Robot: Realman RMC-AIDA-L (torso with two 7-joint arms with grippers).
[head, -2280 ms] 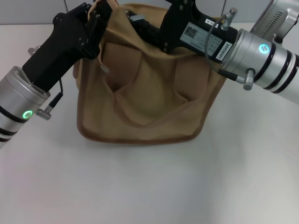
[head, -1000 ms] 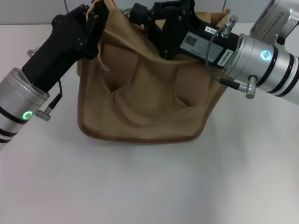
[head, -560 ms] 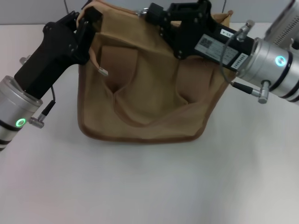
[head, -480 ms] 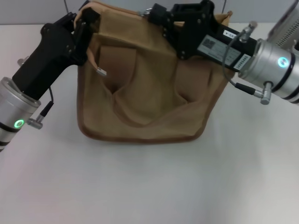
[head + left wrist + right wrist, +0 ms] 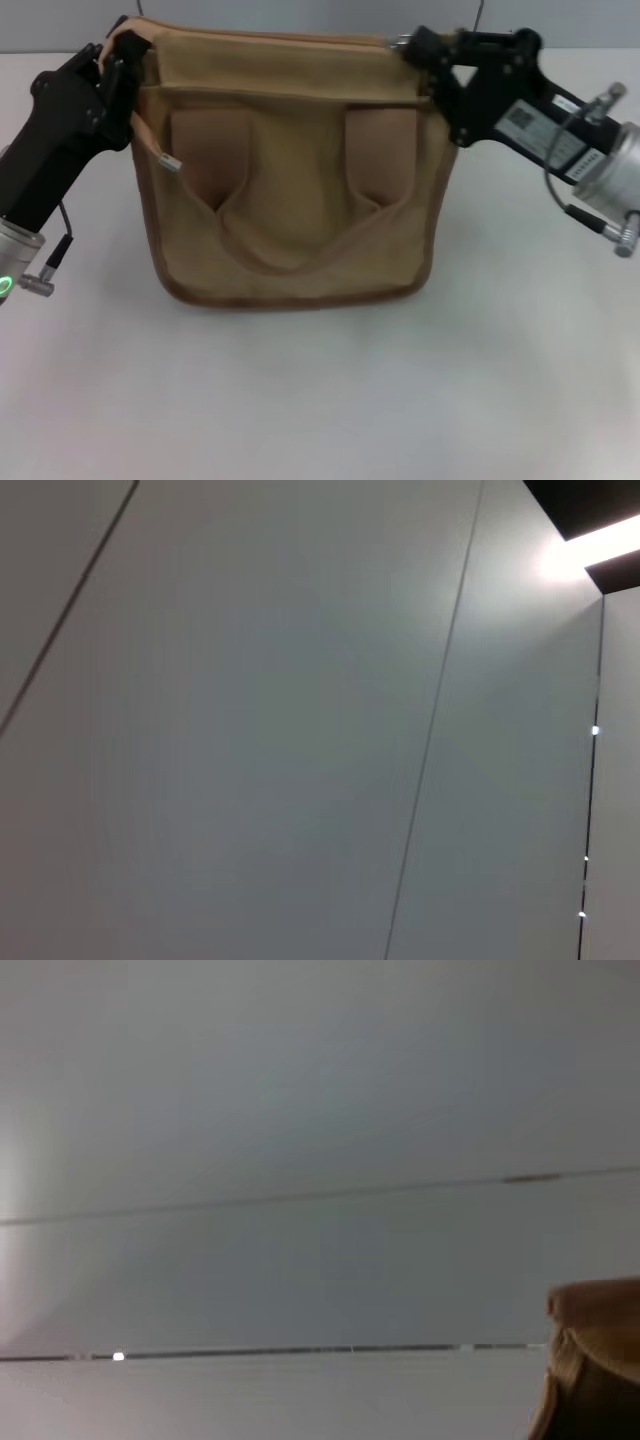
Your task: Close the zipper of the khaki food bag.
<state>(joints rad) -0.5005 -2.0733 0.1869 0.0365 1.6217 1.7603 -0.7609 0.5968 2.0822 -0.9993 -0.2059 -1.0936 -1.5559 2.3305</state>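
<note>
The khaki food bag (image 5: 290, 170) stands upright on the white table in the head view, front pocket and looped straps facing me. Its top edge is pulled straight, and the zipper (image 5: 270, 36) runs along it as a thin line. My left gripper (image 5: 118, 48) is shut on the bag's top left corner. My right gripper (image 5: 408, 45) is at the top right corner, shut on the small silver pull tab (image 5: 398, 42). The right wrist view shows only a bit of khaki fabric (image 5: 595, 1360) against a wall. The left wrist view shows only wall panels.
A small white tag (image 5: 170, 162) hangs on a cord at the bag's left side. The white table (image 5: 320, 400) stretches in front of the bag and to both sides.
My right gripper has moved right along the bag's top to the right corner. My left gripper has pulled the left corner outward. The sagging open top is now stretched flat.
</note>
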